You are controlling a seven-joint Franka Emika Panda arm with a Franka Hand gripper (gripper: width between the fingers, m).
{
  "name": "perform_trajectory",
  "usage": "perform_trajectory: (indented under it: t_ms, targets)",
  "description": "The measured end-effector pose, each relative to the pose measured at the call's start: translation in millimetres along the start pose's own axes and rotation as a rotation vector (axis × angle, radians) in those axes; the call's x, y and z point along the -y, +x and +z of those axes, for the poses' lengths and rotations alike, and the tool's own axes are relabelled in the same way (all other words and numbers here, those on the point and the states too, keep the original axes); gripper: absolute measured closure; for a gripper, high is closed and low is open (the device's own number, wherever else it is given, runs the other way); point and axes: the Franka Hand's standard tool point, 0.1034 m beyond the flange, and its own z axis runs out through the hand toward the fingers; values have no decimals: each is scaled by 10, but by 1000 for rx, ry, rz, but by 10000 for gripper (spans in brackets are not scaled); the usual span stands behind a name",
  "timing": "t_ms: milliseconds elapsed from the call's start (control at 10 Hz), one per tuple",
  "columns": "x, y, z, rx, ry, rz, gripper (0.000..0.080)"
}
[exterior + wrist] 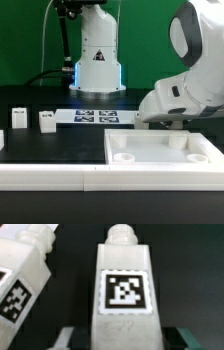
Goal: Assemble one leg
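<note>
In the wrist view a white leg (pixel 125 286) with a black-and-white tag on its face lies on the black table, its screw tip pointing away. My gripper (pixel 125 339) is open and straddles the leg's near end. One fingertip (pixel 66 336) and the other fingertip (pixel 190 336) each stand a small dark gap off its sides. A second tagged leg (pixel 25 277) lies close beside it. In the exterior view the arm (pixel 185 90) hides these two legs.
The large white panel (pixel 165 152) with recessed corners lies at the front. Two more small white blocks (pixel 18 119) (pixel 46 120) stand at the exterior view's left. The marker board (pixel 95 116) lies behind. The robot base (pixel 97 60) stands at the back.
</note>
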Motion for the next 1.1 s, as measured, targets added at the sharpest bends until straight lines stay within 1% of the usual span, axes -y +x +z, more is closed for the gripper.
perform_trajectory:
  t_ms: [500, 600, 700, 800, 900, 1000, 1100]
  targets:
    - [0, 0, 0, 0, 0, 0, 508]
    - [7, -31, -47, 10, 11, -17, 508]
    - [5, -117, -237, 11, 31, -39, 508]
    - [8, -235, -443, 1, 34, -50, 508]
    - [-3, -370, -619, 1, 54, -70, 508]
    - [-41, -467, -791, -17, 82, -84, 508]
    - [-67, -514, -897, -46, 81, -80, 508]
